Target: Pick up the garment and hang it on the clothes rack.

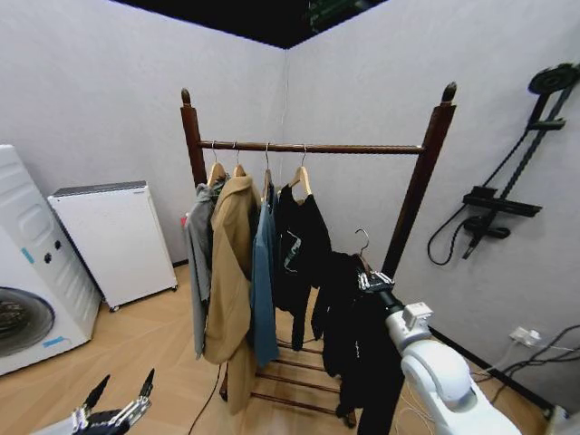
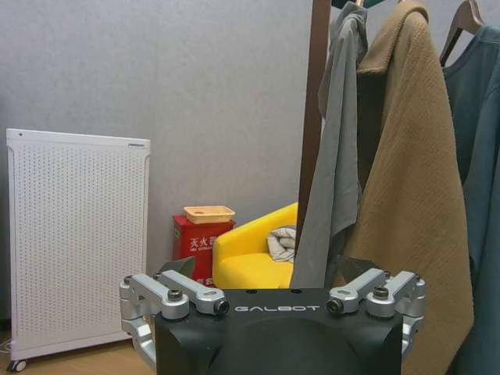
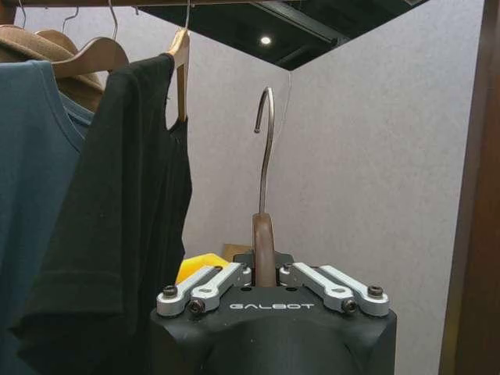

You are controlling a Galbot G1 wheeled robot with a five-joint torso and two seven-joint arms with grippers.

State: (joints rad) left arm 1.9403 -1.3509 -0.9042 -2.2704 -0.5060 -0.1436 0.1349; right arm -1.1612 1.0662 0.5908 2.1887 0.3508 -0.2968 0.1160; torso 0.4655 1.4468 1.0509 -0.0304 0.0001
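Note:
The garment (image 1: 349,340), a long black jacket, hangs from a hanger whose metal hook (image 1: 363,240) points up, well below the rail. My right gripper (image 1: 373,281) is shut on the hanger's neck (image 3: 264,242), just under the hook (image 3: 268,133). The clothes rack (image 1: 308,147) stands ahead, and its right post (image 1: 419,186) is just behind the held jacket. On the rail hang a grey garment, a tan coat (image 1: 231,272), a blue shirt and a black short-sleeved top (image 1: 299,245). My left gripper (image 1: 113,412) waits low at the left, open and empty (image 2: 269,273).
A washing machine (image 1: 27,272) and a white panel unit (image 1: 113,240) stand at the left wall. A shower fixture (image 1: 507,199) hangs on the right wall, with cables (image 1: 535,353) on the floor below. A yellow chair (image 2: 250,254) and a red box (image 2: 195,242) sit behind the rack.

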